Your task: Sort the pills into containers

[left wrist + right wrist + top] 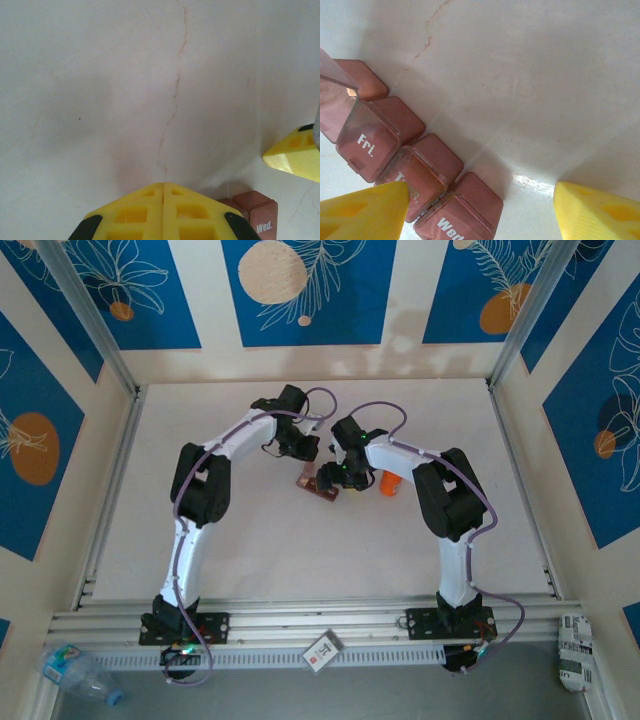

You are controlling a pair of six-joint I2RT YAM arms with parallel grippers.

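**Asker:** Where is the pill box just now?

**Me:** The dark reddish-brown plastic strip (pixel 432 152) of four joined square compartments lies on the pale, faintly veined desk (pixel 260 550), about mid-desk and between my two wrists. A small orange cylindrical bottle (pixel 390 483) sits just to its right, close under my right arm.

**Asker:** Can you read anything on it?

**Me:** "Fri." and "Wed." are plain from my right wrist. The label between them is half hidden behind my own finger. At the end compartment past "Fri.", a translucent lid (pixel 335 75) stands raised.

**Asker:** And your right gripper?

**Me:** My right gripper (pixel 481 187) is released, with its yellow fingers well apart and nothing between them but bare desk and the "Wed." end of the strip. One fingertip (pixel 395 192) is right at the edge of the middle compartment (touching or just above, I cannot tell).

**Asker:** The left one?

**Me:** My left gripper (pixel 163 186) is clenched, its yellow fingers pressed together with nothing in them. It hangs over bare desk, and the "Wed." corner of the strip is just beside it.
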